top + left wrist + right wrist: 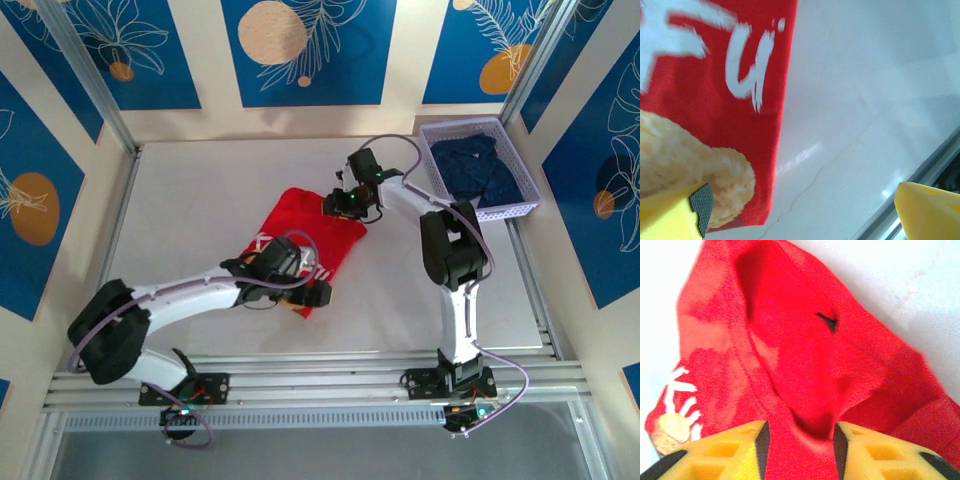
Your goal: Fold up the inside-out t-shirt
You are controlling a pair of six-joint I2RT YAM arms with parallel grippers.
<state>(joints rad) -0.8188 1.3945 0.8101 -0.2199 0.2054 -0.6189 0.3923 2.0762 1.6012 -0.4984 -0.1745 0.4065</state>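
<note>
Red t-shirt (300, 215) mid-tabletop (200, 200), bunched, print partly up; looks approx half folded, not neat yet. L fingers (670, 215) wide over near hem. R fingers (880, 455) narrow, astride far fold; grip can't tell. Final folds left.

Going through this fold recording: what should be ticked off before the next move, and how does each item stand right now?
1. Left gripper open: ok, fingers wide apart.
2. Left gripper astride the t-shirt edge: ok, one finger over the print, the other over bare table.
3. Cloth between the right gripper fingers: ok, a red ridge fills the gap.
4. Right grip firm: cannot tell.
5. T-shirt lying flat: not ok, bunched and creased by the right gripper.
6. Basket of navy clothing apart from the t-shirt: ok.
</note>
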